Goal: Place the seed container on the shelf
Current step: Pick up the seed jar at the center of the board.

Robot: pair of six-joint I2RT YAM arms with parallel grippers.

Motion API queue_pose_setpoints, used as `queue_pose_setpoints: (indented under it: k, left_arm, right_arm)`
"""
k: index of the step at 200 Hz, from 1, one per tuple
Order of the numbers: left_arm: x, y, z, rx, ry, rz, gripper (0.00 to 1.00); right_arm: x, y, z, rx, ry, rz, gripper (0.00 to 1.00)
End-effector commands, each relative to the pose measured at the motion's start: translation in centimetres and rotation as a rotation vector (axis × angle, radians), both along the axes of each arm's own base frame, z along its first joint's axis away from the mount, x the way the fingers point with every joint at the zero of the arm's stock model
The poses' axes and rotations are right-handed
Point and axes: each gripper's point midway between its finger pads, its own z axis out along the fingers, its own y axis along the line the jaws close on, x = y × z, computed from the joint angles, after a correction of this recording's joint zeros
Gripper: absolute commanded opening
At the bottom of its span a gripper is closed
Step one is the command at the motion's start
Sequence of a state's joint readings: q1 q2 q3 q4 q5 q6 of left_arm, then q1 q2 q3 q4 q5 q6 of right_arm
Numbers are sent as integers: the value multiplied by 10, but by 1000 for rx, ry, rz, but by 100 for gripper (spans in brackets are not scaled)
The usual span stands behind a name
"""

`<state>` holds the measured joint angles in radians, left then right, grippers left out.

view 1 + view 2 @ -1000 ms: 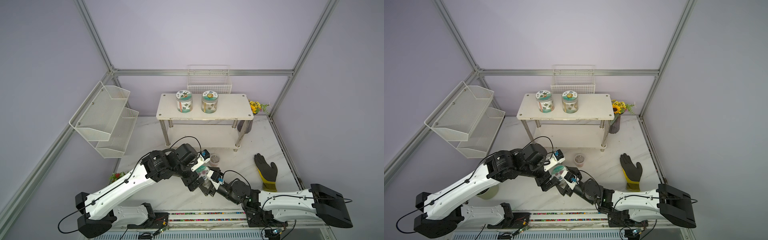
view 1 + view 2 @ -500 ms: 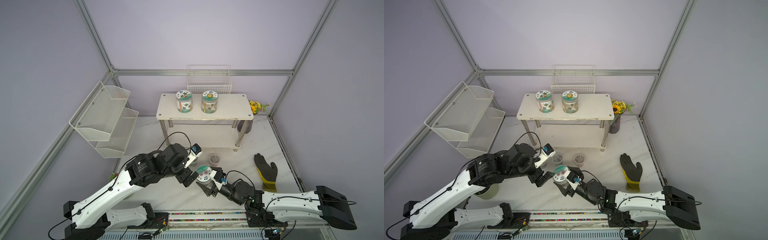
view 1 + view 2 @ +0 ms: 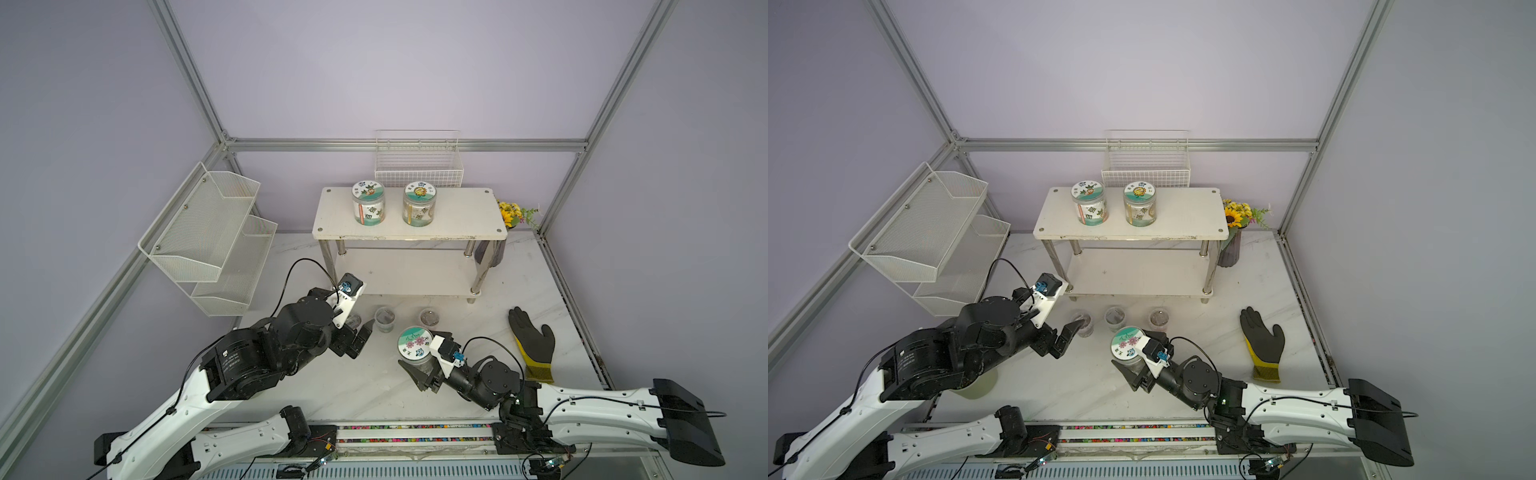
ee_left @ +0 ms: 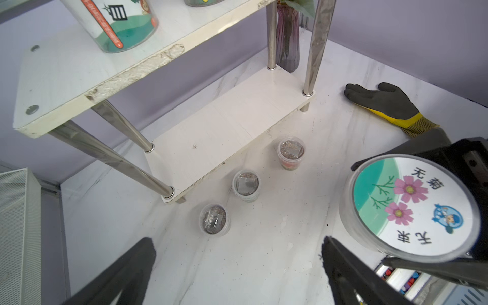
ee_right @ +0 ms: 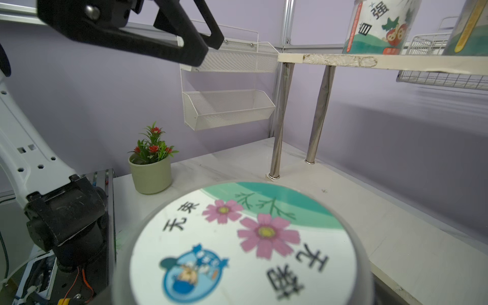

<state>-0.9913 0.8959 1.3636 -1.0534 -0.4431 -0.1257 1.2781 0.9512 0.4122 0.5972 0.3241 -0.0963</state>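
This is a robotics lab test cell. Plain lilac panels (image 3: 374, 75) in an aluminium-profile frame (image 3: 224, 143) box in a marble-look worktop (image 3: 374, 386). A left arm (image 3: 174, 415) and a right arm (image 3: 602, 409) are mounted on a rail (image 3: 415, 428) at its front edge. Beyond the jaws stands a tidy set of gardening things: shelf (image 3: 453, 216), mesh rack (image 3: 208, 232), wire basket (image 3: 417, 174), sunflowers (image 3: 1235, 216). A glove (image 3: 534, 340) lies to their right.
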Motion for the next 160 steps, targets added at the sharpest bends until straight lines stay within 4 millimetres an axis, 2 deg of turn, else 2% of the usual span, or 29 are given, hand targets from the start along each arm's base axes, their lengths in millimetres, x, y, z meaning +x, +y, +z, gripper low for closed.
queue_pose_setpoints:
  k: [1, 62, 160]
  left_arm:
    - [11, 6, 11, -54, -45, 84, 99]
    - [14, 14, 10, -103, -58, 143, 100]
    - [20, 9, 9, -137, -37, 170, 100]
  right_arm:
    - [3, -4, 46, 104, -15, -26, 36]
    - [13, -15, 89, 138, -82, -99, 37]
    - [71, -50, 156, 193, -141, -275, 37]
